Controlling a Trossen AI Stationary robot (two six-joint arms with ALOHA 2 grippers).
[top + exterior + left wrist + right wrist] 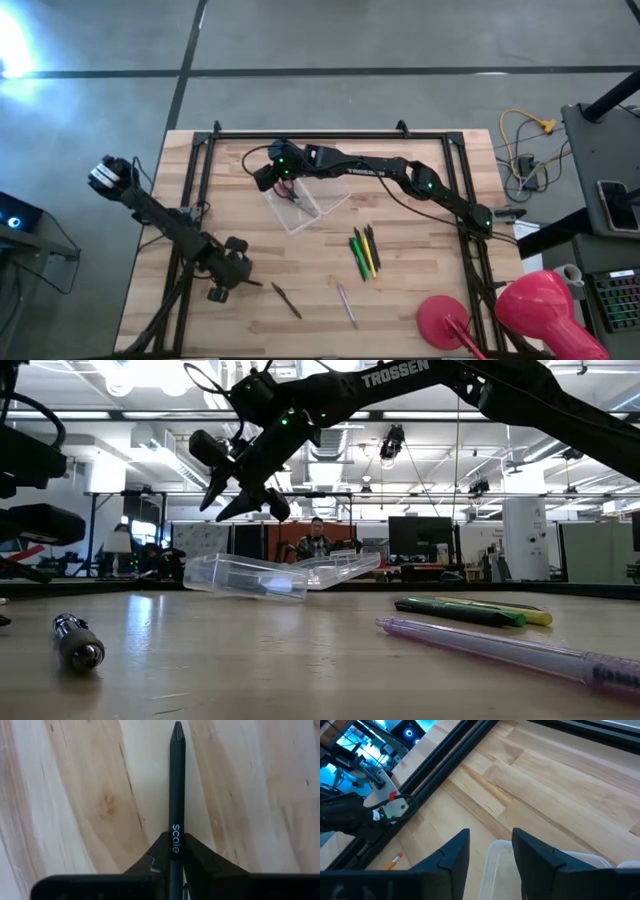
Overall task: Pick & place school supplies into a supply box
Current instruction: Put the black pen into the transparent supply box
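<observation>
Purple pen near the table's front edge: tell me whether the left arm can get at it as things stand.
Probably not yet: the left tool is shut on a black pen. The purple pen itself lies in the open, nothing on it.

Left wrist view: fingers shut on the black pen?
Yes, the left gripper has its fingers closed on the black pen, lying on the table.

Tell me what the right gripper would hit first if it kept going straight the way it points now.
Probably the bare table top left of the clear plastic supply box: the open right gripper hangs above it, its fingers slanting well to the left over the box's far left corner. How far above is unclear.
</observation>
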